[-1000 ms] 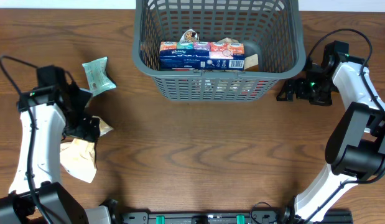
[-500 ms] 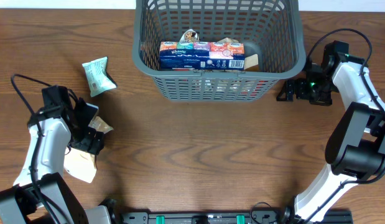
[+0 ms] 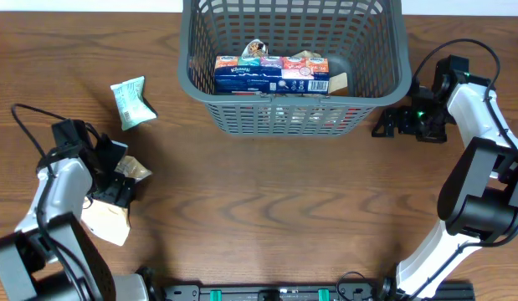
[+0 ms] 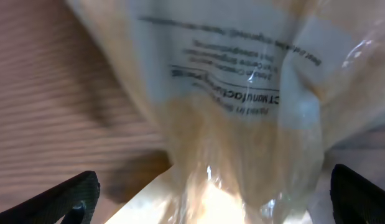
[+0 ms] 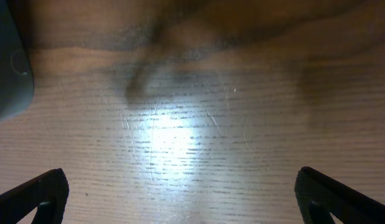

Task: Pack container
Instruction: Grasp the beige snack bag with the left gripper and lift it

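Two arms flank the wooden table [image 3: 267, 209] in the overhead view. The container [image 3: 292, 113], a dark grey rectangular plastic basket with slotted lattice walls and a thick rim, stands at the top centre. It holds a blue cardboard tissue box [image 3: 271, 77] with small packets behind it. A crinkled green packet [image 3: 131, 102] lies to the container's left. The left arm folds low, its left gripper [image 3: 120, 176] spread wide over glossy tan packets [image 3: 108, 221]. The right arm bends inward, its right gripper [image 3: 391, 122] just beside the container's front right corner.

From the left wrist, a clear, creased film packet with printed text fills the frame between the wide-set fingertips [image 4: 74, 196]; contact cannot be told.

From the right wrist, the fingertips [image 5: 37, 193] stand far apart over bare, glare-lit wood grain, the container's smooth corner at upper left.
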You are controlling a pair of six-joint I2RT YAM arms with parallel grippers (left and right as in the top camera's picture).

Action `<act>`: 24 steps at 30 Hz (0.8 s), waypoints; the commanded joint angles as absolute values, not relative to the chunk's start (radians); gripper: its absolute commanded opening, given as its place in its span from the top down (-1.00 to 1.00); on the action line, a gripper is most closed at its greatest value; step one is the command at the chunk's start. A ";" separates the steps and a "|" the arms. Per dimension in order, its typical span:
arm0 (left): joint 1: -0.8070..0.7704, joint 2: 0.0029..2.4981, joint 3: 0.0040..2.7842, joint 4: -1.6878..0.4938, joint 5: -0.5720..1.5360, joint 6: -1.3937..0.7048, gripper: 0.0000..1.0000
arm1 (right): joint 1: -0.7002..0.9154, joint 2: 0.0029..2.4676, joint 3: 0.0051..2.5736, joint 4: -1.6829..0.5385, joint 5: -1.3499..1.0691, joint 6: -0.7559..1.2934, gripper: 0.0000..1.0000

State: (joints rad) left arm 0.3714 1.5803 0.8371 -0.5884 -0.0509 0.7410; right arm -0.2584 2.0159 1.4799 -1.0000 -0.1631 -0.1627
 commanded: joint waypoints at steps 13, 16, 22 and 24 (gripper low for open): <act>0.376 1.658 0.825 -0.536 -0.002 0.654 -0.97 | -0.247 2.019 1.478 -1.004 -0.170 -0.173 -0.98; 0.376 1.659 0.825 -0.536 0.046 0.649 -0.20 | -0.247 2.019 1.478 -1.004 -0.170 -0.173 -0.99; 0.376 1.659 0.825 -0.536 0.054 0.573 0.54 | -0.247 2.019 1.478 -1.001 -0.170 -0.173 -0.99; 0.376 1.659 0.825 -0.536 0.065 0.569 0.58 | -0.247 2.019 1.478 -1.000 -0.170 -0.173 -0.99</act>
State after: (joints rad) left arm 0.3725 1.6344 0.8375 -0.5335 0.0311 0.6159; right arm -0.2584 2.0159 1.4799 -1.0031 -0.1635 -0.1627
